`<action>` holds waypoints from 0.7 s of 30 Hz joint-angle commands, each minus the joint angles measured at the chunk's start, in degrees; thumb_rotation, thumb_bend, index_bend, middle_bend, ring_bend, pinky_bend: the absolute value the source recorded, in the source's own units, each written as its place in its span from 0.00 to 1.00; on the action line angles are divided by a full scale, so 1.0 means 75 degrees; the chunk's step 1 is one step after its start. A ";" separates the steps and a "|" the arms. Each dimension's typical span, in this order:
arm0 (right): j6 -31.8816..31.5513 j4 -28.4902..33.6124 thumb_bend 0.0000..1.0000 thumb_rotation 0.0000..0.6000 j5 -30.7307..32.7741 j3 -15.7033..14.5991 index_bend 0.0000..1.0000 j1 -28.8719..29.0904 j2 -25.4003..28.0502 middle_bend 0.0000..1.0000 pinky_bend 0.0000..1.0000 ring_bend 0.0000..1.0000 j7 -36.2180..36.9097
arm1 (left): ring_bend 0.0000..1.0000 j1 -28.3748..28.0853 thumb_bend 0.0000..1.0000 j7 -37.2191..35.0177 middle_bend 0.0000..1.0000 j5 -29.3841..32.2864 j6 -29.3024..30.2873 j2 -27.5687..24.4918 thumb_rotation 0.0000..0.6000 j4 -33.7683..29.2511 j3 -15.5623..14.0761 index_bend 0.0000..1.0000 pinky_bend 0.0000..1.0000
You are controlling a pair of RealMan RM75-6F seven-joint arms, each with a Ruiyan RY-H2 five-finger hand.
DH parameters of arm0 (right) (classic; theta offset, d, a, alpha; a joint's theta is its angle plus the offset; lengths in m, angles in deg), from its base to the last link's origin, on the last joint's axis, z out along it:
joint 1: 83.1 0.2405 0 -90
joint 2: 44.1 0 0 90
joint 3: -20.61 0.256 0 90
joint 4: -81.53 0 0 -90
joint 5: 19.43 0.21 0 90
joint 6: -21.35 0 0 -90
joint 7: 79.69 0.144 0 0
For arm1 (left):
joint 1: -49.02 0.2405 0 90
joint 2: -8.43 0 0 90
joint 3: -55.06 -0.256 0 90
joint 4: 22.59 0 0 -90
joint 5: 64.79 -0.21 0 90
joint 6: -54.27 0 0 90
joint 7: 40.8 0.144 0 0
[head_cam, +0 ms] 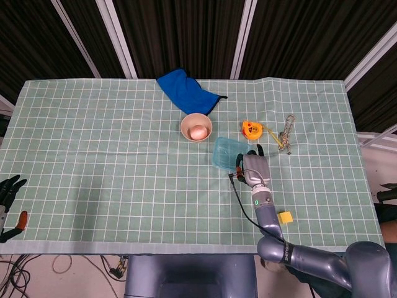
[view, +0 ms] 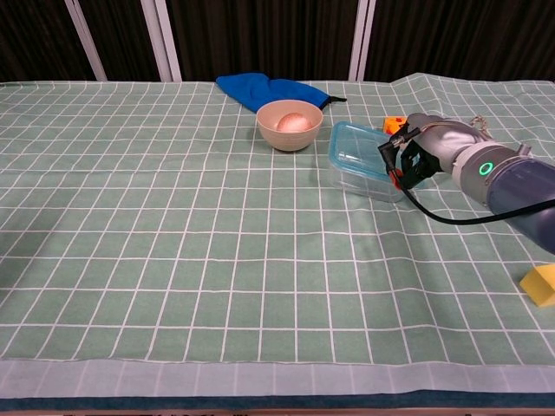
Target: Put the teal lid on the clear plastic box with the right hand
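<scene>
The teal lid (head_cam: 224,151) lies on top of the clear plastic box (view: 358,179), right of the table's middle. My right hand (view: 414,158) is at the box's right end, its dark fingers curled against the lid's edge and gripping it. In the head view the right hand (head_cam: 253,166) covers the box's near right corner. My left hand (head_cam: 7,194) hangs off the table's left front edge, fingers apart and empty.
A tan bowl (head_cam: 196,127) holding a pinkish ball stands just left of and behind the box. Further back lies a blue cloth (head_cam: 183,90). An orange tape measure (head_cam: 250,128) and a cord (head_cam: 286,133) lie behind the hand. A yellow block (view: 541,284) sits front right.
</scene>
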 commanded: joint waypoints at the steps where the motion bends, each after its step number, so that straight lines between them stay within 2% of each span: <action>1: 0.0009 -0.0007 0.52 1.00 -0.0002 0.0001 0.79 -0.0012 -0.0010 0.65 0.00 0.31 0.0013 | 0.00 0.0000 0.53 0.0000 0.00 -0.0001 0.0001 -0.0001 1.00 -0.0002 0.0000 0.09 0.00; 21: 0.0107 -0.0127 0.52 1.00 -0.0094 -0.0034 0.80 -0.0054 -0.0149 0.65 0.00 0.31 0.0030 | 0.00 0.0003 0.53 0.0020 0.00 -0.0012 0.0013 0.0006 1.00 0.0011 0.0000 0.09 0.00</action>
